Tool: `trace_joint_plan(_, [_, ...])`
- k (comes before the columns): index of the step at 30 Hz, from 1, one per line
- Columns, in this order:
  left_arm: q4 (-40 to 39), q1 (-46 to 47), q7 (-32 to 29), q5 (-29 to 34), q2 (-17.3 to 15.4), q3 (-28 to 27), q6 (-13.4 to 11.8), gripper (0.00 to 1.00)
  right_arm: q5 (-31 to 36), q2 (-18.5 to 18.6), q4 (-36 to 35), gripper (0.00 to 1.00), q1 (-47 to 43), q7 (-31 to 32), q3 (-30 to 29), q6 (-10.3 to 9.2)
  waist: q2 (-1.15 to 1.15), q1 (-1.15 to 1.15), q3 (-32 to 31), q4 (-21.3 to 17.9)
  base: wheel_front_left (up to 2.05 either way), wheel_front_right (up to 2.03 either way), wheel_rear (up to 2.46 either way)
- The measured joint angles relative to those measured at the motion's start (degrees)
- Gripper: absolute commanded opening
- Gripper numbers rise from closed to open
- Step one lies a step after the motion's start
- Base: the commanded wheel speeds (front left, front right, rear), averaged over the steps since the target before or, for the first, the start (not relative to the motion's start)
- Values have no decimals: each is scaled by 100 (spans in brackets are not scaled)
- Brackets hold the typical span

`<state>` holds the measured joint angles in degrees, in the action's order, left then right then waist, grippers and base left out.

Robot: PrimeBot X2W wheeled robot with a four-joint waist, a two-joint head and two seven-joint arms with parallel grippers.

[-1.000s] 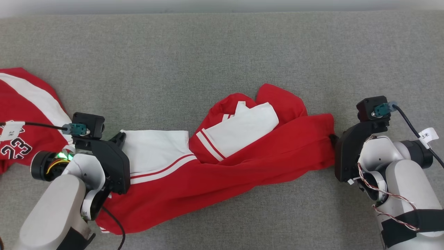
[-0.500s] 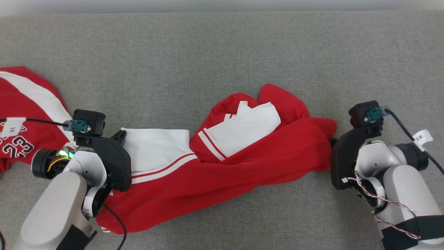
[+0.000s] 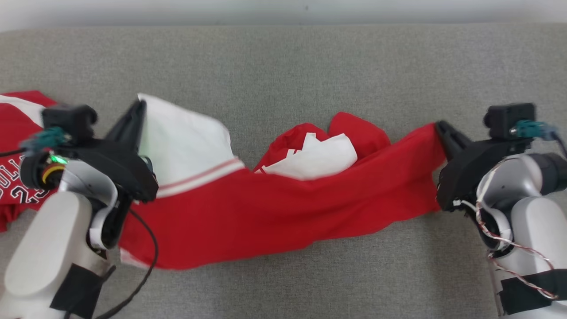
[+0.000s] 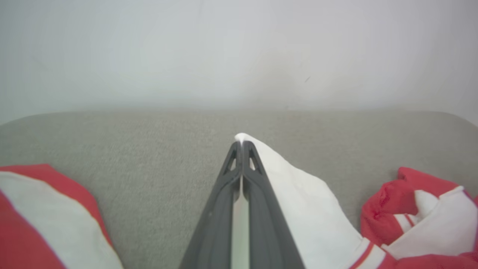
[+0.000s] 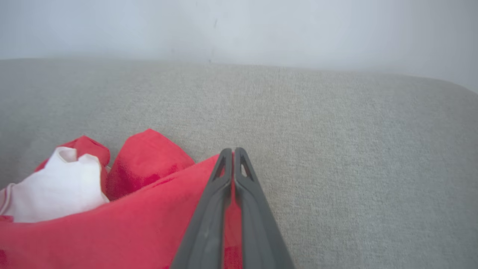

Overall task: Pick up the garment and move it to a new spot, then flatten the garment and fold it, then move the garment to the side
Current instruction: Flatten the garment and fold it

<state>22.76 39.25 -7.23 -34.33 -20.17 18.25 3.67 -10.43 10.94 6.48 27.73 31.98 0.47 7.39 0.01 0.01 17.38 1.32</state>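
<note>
Right gripper [image 3: 439,125]: now clamped on the red corner; lifted and carried farther out from where it was 1 s ago.
Left gripper [image 3: 140,104]: raised and swung forward, white corner taken up with it.
Garment [image 3: 274,212]: no longer slumped; drawn up into a stretched red band between the 2 grippers, both ends off the surface [image 3: 283,66].
Head view: tilted slightly.

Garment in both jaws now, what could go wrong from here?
The left jaws pinch only a white corner of the garment, the right jaws a red edge: either could slip. Its bunched middle may stay crumpled. A second jersey beside the left arm might snag.
</note>
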Motion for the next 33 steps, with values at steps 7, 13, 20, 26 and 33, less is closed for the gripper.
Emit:
trace_joint_plan(7, [-748,125,724,-194,65,-411,-15,0,-481,45,-532,0,55,-516,-282,0,0,0,-245,-25,0,0,0])
trace_joint_plan(13, [-1317,408,975,-438,168,-683,-65,0,-735,103,-837,0,300,-723,-356,0,-1,-1,-407,-114,0,0,0])
trace_joint_plan(20, [-1608,1158,933,-935,343,-1102,-172,0,-775,319,-966,0,1274,-946,-153,0,-1,-1,-275,-307,0,0,0])
trace_joint_plan(26, [-1529,2192,1043,-1058,436,-1369,-433,0,-421,97,-315,0,2641,-1386,-166,0,-1,0,194,-457,0,0,0])
trace_joint_plan(33, [-1125,3579,1897,-224,231,-1411,-679,0,353,-506,842,0,4135,-2406,-647,0,0,1,944,-683,0,0,0])
